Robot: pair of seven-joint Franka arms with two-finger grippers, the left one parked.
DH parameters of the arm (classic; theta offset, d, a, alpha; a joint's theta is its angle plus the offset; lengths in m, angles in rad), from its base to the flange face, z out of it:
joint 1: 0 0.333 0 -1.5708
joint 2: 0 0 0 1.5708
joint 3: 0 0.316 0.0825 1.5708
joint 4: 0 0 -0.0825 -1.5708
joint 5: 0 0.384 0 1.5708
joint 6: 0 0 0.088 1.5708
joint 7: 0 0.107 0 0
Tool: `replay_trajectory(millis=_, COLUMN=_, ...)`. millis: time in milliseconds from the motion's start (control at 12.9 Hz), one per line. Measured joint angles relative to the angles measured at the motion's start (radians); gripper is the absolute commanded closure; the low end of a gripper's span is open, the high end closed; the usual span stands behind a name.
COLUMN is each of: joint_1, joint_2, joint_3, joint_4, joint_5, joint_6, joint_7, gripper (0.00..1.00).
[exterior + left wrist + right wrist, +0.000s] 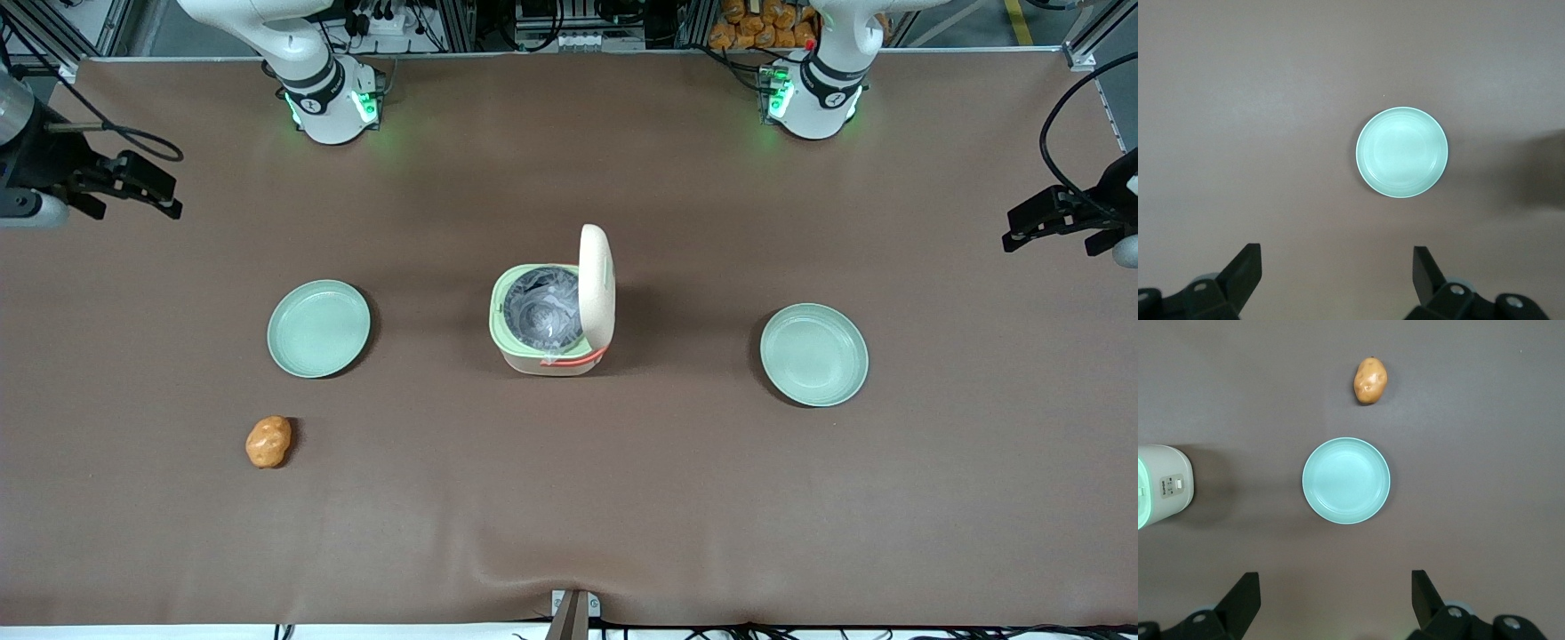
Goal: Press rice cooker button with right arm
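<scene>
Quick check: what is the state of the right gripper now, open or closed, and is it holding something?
Right gripper: open, holding nothing, hovering above the table at the working arm's end, over the green plate, away from the rice cooker.

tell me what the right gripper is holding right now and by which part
Nothing. The gripper hangs open high above the green plate at the working arm's end of the table, with only bare table between its fingers.

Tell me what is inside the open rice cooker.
The rice cooker, lid raised, holds crumpled, see-through grey plastic; the lid hides one edge. The gripper, jaws open, hovers toward the working arm's end.
</scene>
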Motion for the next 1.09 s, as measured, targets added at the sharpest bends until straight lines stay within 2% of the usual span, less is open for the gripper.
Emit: replay_trajectory(millis=1085, joint_1=-0.023, joint_2=-0.015, joint_3=0.0, joint_4=0.032, joint_5=-0.002, joint_6=0.026, joint_7=-0.059, gripper=0.0)
